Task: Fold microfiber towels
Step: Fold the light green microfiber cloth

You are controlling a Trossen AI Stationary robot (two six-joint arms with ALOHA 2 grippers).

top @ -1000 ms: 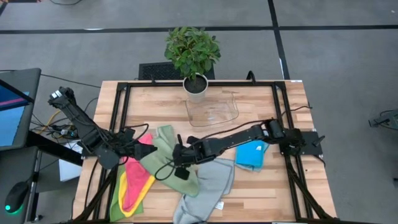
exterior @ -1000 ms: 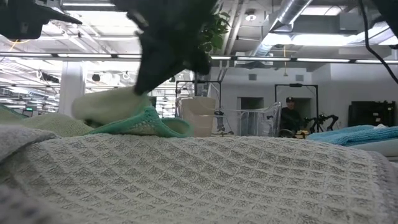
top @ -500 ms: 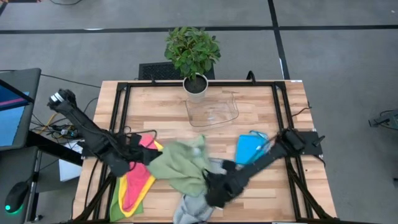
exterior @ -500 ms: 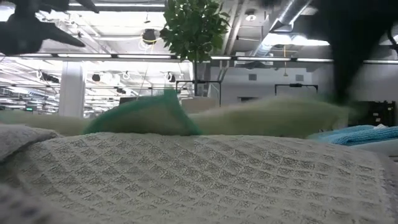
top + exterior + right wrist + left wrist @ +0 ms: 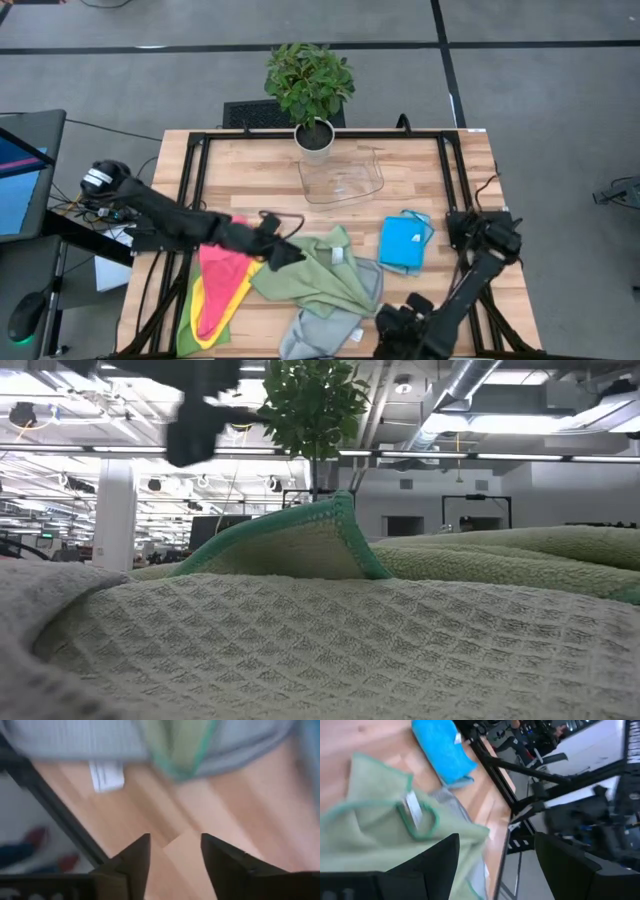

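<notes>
The green towel (image 5: pixel 318 275) lies spread near the middle of the table (image 5: pixel 250 165), its long side running from the left gripper (image 5: pixel 283 252) down toward the grey towel (image 5: pixel 325 325) at the front edge. The left gripper is well above its back-left edge with fingers apart, holding nothing. The folded blue towel (image 5: pixel 402 244) lies to the right. The right gripper (image 5: pixel 400 325) is at the front edge, fingers apart and holding nothing.

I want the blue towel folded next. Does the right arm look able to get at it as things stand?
Probably yes. The blue towel lies on a paler cloth on the right arm's side, with nothing on top of it. The right gripper is empty and open at the table's front edge, so it would only need to swing back.
</notes>
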